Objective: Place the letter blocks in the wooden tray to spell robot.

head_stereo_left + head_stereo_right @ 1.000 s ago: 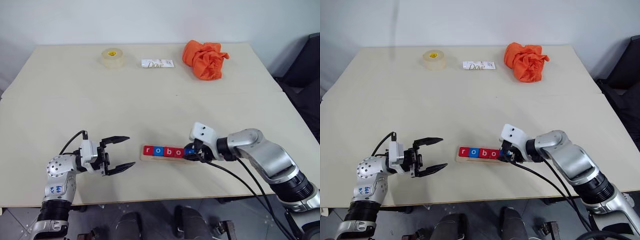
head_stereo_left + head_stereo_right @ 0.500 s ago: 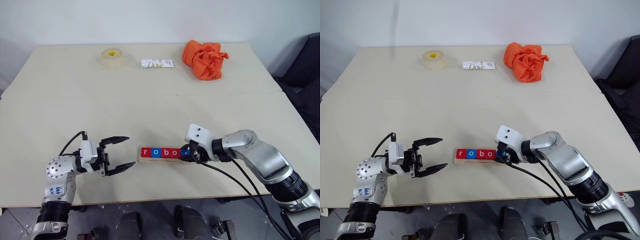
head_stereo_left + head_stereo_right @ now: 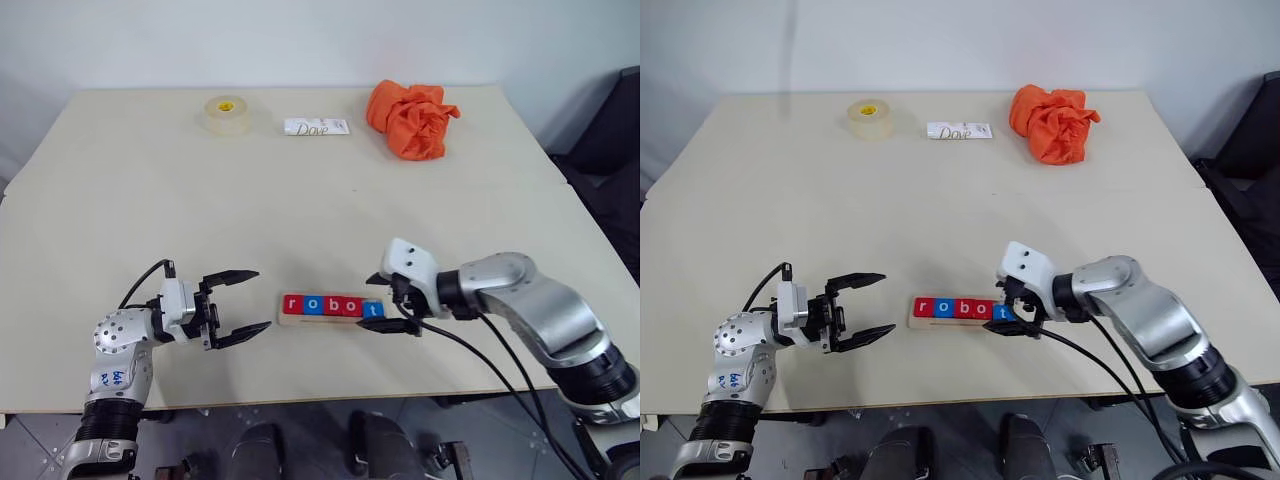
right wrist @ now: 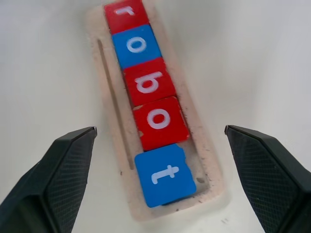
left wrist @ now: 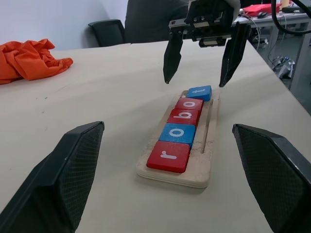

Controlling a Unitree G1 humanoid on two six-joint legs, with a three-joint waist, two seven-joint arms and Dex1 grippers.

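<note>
Right pincer (image 3: 397,302) spread wide, grasping nothing, straddling the blue t end of the letter blocks (image 3: 333,306), which sit in the wooden tray (image 4: 210,167) on the worktop (image 3: 300,200): light, rigid, probably slick tiles, best pinched by opposite edges.

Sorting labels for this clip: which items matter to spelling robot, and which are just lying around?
Job:
- five red and blue square letter blocks
- long pale wooden tray

Lying about:
- crumpled orange cloth
- roll of clear tape
- white Dove packet
</note>
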